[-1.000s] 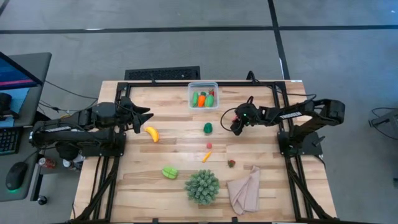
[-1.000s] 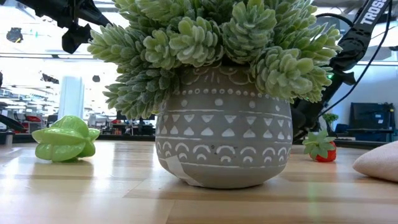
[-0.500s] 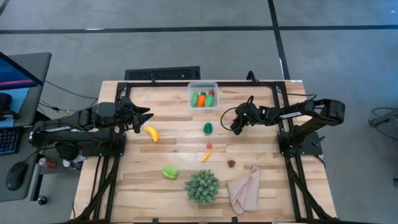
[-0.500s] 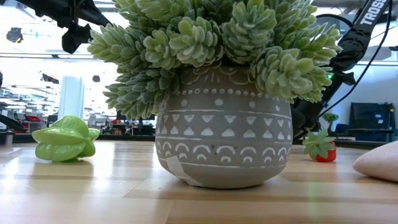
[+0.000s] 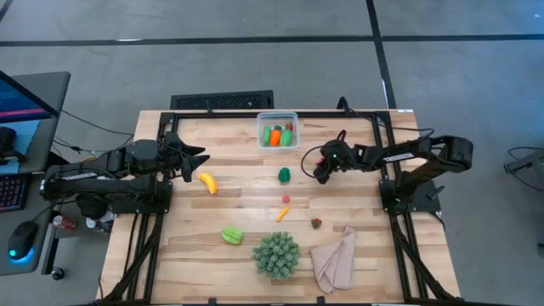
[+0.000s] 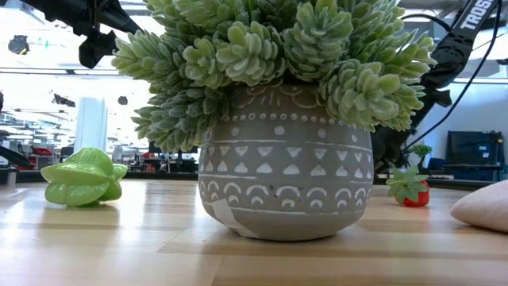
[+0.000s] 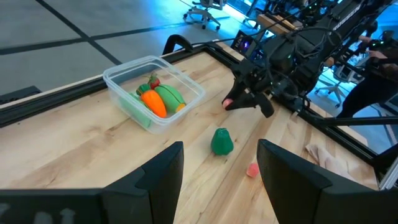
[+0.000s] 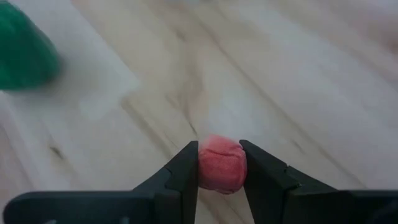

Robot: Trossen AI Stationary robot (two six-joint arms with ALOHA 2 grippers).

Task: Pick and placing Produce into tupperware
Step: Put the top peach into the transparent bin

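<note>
We note the right gripper [image 5: 320, 170] above the table, between the tupperware [image 5: 278, 130] and the right edge. Its jaws are pinched narrow on a small pink-red piece [image 8: 221, 164], which sits squarely between the fingertips. We judge it is gripped at the tips so that it can drop cleanly once over the container, and that the carry to the tupperware is the step in hand.

The tupperware stands at the far edge of the table, near the middle. Inside we see an orange carrot [image 7: 153, 102], a green piece and something red, packed toward one side. That leaves free floor in the container, so room remains for more.

The left gripper [image 5: 201, 156] waits over the left half of the table, jaws partly apart and holding nothing, with the yellow banana [image 5: 207, 182] lying just beside it. We take it that the banana falls to this arm, being on its side.

Loose produce is spread across the wood: a dark green piece [image 5: 284, 175] near the right gripper, a small pink bit [image 5: 286, 199], a second carrot [image 5: 281, 214], a red berry [image 5: 316, 223] and a light green star-shaped fruit [image 5: 231, 235]. The potted plant [image 5: 275, 254] and the beige cloth [image 5: 334, 259] sit at the near edge, out of the carrying path.
</note>
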